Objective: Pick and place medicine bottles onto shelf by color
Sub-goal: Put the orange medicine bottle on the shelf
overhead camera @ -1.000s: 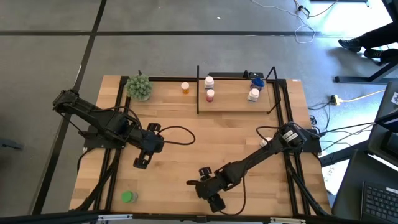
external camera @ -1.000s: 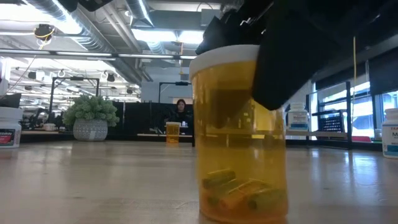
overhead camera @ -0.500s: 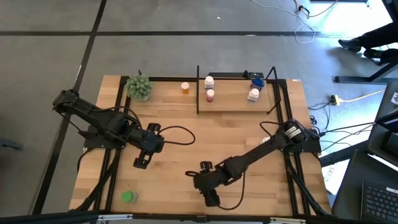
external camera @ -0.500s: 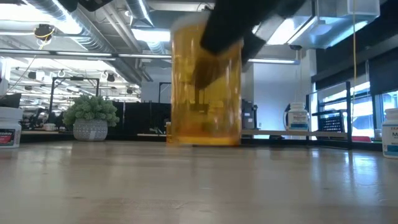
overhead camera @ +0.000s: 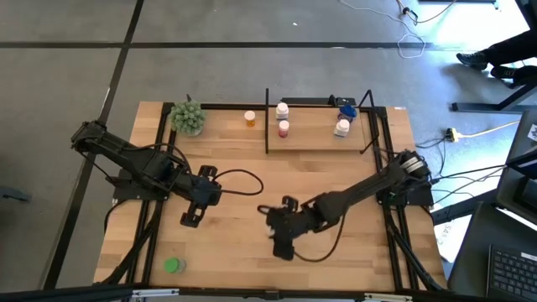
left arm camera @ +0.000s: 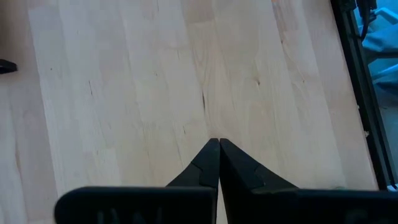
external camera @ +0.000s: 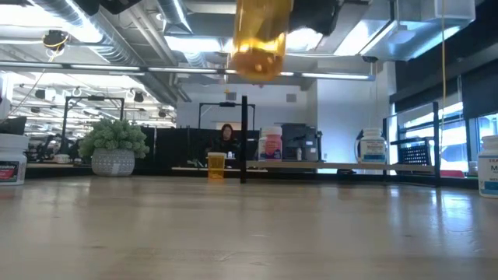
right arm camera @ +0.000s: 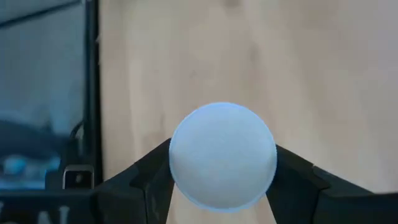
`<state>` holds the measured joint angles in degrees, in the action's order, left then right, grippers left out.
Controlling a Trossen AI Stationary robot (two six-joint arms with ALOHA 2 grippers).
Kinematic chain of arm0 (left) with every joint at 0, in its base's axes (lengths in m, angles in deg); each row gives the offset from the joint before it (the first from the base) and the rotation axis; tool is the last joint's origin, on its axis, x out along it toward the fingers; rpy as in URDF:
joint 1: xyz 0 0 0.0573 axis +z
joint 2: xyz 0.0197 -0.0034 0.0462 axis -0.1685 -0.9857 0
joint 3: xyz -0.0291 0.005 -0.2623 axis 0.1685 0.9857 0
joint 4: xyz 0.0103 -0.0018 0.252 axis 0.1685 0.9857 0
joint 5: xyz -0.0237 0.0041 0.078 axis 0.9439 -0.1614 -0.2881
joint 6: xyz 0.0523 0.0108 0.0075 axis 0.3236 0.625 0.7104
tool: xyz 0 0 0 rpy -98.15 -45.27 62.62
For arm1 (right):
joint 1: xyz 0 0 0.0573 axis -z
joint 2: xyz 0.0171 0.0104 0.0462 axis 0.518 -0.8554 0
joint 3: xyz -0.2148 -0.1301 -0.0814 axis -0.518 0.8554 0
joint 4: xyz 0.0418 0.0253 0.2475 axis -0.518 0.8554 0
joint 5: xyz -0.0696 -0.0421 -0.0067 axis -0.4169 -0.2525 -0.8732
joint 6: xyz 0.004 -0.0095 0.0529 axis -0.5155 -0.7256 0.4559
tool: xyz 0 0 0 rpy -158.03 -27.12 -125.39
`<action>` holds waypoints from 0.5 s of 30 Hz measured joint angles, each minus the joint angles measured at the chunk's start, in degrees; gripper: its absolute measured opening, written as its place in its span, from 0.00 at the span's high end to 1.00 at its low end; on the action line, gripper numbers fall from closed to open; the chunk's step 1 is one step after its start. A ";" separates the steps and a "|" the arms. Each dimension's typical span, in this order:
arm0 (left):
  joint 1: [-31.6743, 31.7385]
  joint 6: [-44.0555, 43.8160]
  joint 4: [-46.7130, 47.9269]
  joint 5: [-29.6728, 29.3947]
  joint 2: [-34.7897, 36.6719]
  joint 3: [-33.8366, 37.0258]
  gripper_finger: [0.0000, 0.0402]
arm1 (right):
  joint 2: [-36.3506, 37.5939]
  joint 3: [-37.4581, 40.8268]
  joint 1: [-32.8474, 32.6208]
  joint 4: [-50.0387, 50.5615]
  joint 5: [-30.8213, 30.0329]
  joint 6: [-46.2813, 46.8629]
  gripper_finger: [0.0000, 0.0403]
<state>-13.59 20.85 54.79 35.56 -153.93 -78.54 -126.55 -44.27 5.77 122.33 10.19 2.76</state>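
Note:
My right gripper [overhead camera: 282,242] is shut on an orange medicine bottle [external camera: 261,43] with a white cap [right arm camera: 222,155], held well above the table near its middle. In the high view the gripper hides the bottle. My left gripper [overhead camera: 191,220] is shut and empty over the table's left half; its closed fingers show in the left wrist view [left arm camera: 217,149]. The shelf [overhead camera: 317,141] stands at the far edge and bears a white-capped bottle [overhead camera: 282,109], a pink-red one [overhead camera: 283,127], a blue one [overhead camera: 346,107] and a white one [overhead camera: 341,127]. Another orange bottle [overhead camera: 250,118] stands on the table left of the shelf. A green bottle [overhead camera: 173,265] stands near the near left corner. My right gripper pinches the orange bottle at its cap end [right arm camera: 177,163] between its two fingers, one on each opposite side. The fingers come from above, pointing down. The bottle hangs below them, bottom [external camera: 257,71] down, lifted clear of the table.
A green bushy plant [overhead camera: 188,117] stands at the far left corner. The low view shows white bottles at its left edge [external camera: 12,159] and its right edge [external camera: 489,165]. Black cables [overhead camera: 243,180] loop above the wood between the arms. Bare wood lies in front of the shelf.
My right gripper has risen and gone toward the table's far edge with the orange bottle. The bottle stood on the table a second ago and now hangs high above it, clear of the wood.

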 joint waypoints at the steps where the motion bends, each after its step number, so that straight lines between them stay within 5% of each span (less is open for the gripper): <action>1: 0.00 0.00 0.00 0.00 0.00 0.00 1.00 | 0.97 0.00 0.36 0.61 -1.34 0.83 0.49; 8: 0.03 0.90 -0.35 -0.72 0.00 0.00 1.00 | 7.50 -0.02 4.29 9.88 -7.02 7.83 0.49; 15: 1.71 1.15 -3.18 -9.54 0.00 0.00 1.00 | 12.48 -0.02 10.71 18.12 -7.02 16.04 0.49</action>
<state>-11.87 22.00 51.60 26.03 -153.93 -78.54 -114.07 -44.29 16.48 140.45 3.17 18.80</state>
